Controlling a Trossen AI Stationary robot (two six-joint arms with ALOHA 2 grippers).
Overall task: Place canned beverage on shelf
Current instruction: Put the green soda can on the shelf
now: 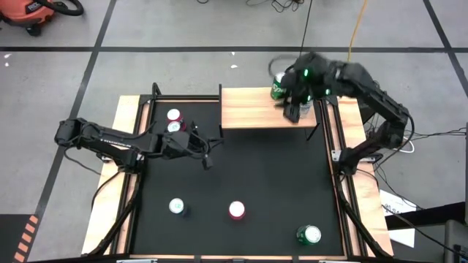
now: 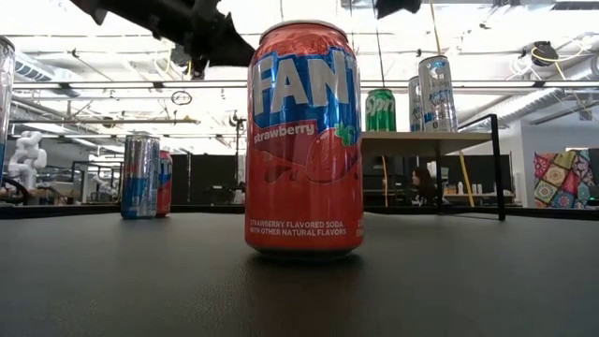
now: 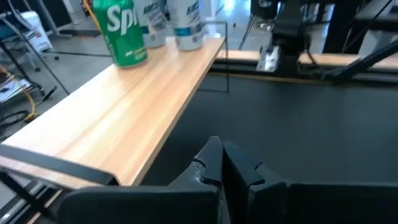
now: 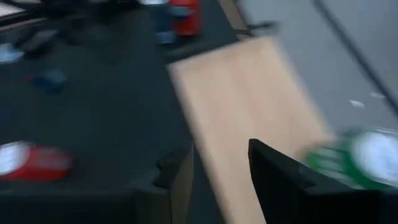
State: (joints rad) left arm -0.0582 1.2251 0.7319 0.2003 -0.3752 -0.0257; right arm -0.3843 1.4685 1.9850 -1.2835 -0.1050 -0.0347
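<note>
So the right gripper (image 1: 295,108) is up over the right end of the shelf (image 1: 248,108), fingers parted with only plank showing between them in its wrist view, so it's holding nothing. The cans already on the shelf sit right under and beside it: a green Sprite can (image 1: 278,88) upright at the back edge, plus what look like two silver-blue cans (image 2: 430,92) next to it, though the arm covers them from above so I can't be sure of the count. The left gripper (image 1: 207,158) is pressed shut, hanging empty over the table's middle. The strawberry Fanta can (image 1: 237,210) stands upright toward the near edge, shiny red, closer to the left arm than the right.
</note>
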